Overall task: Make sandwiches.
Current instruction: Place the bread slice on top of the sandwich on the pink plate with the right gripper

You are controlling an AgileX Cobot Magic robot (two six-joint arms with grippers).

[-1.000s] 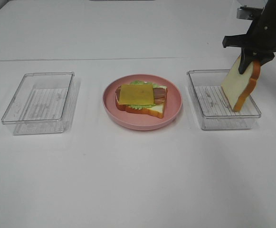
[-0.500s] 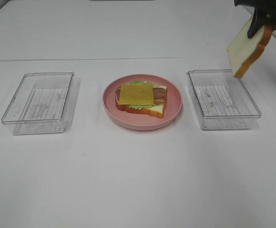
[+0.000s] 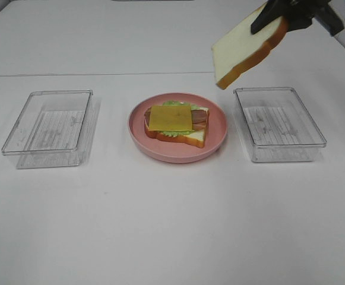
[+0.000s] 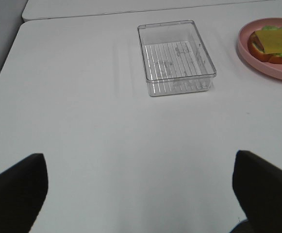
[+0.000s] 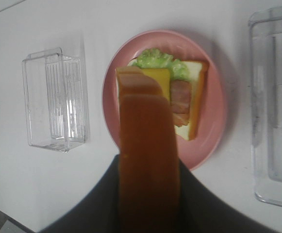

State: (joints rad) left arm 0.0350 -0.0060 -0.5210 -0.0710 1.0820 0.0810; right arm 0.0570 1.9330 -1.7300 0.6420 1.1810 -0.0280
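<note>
From the high camera, the pink plate [image 3: 217,138] sits in the middle of the white table [image 3: 172,225] and serves as the reference. On it lies the open sandwich: a bottom bread slice [image 3: 193,137], green lettuce [image 3: 171,104] showing at the far edge, a brown bacon strip [image 3: 200,117] and a square of yellow cheese [image 3: 170,117] on top. A clear tray [image 3: 18,145] stands to the left of the plate, another clear tray [image 3: 279,153] to the right, both apart from it. Above and behind the plate's right side, the right gripper [image 3: 282,15] is clamped on the top bread slice [image 3: 240,50], which hangs in the air, tilted, its low corner toward the plate.

The left wrist camera shows the left gripper [image 4: 141,194] with its two dark fingers [image 4: 14,191] spread wide and nothing between them — it hovers over bare table, on the side of the left tray [image 4: 177,87] away from the plate [image 4: 257,63].

The right wrist camera looks down along the crust of the held slice [image 5: 148,160], pinched between the dark fingers [image 5: 199,204] — the plate [image 5: 213,116] with its stack lies directly beyond it, cheese [image 5: 155,77] and bacon [image 5: 182,97] partly hidden.
</note>
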